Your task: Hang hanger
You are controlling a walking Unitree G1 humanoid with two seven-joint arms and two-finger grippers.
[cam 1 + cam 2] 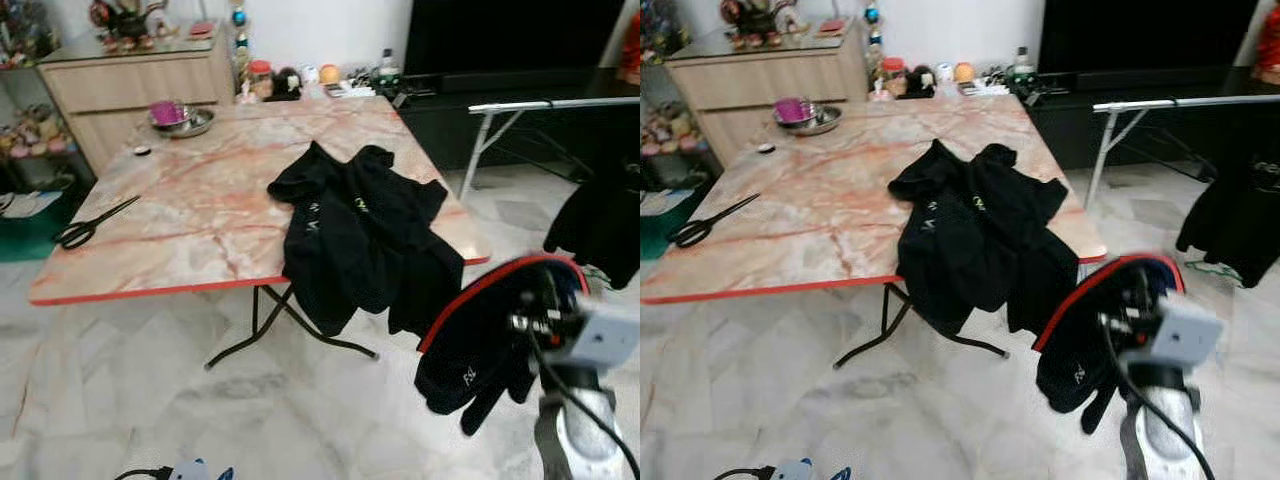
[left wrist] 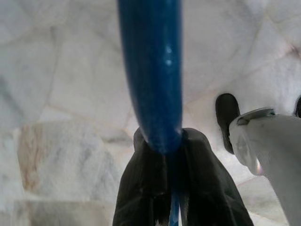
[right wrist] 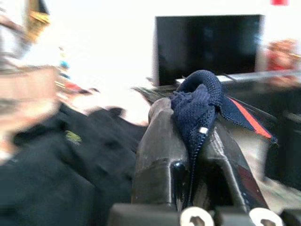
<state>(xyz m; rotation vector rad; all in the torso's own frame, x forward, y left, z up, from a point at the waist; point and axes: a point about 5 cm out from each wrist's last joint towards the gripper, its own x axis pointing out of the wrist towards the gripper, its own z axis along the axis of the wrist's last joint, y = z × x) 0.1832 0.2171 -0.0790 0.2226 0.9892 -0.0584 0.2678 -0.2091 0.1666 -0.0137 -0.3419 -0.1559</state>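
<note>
Right tool (image 3: 190, 136) clamped on dark shirt (image 1: 470, 350), beside tabletop (image 1: 190, 220). Left tool (image 2: 171, 165) clamped on blue hanger (image 2: 150, 70), above floor. Black shirt (image 1: 365, 235) draped over tabletop edge.

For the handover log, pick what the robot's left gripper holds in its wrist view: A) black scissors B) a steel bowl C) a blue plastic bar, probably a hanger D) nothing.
C: in the left wrist view the left gripper has its two black fingers closed around a smooth blue plastic bar, seen against the pale marble floor.
</note>
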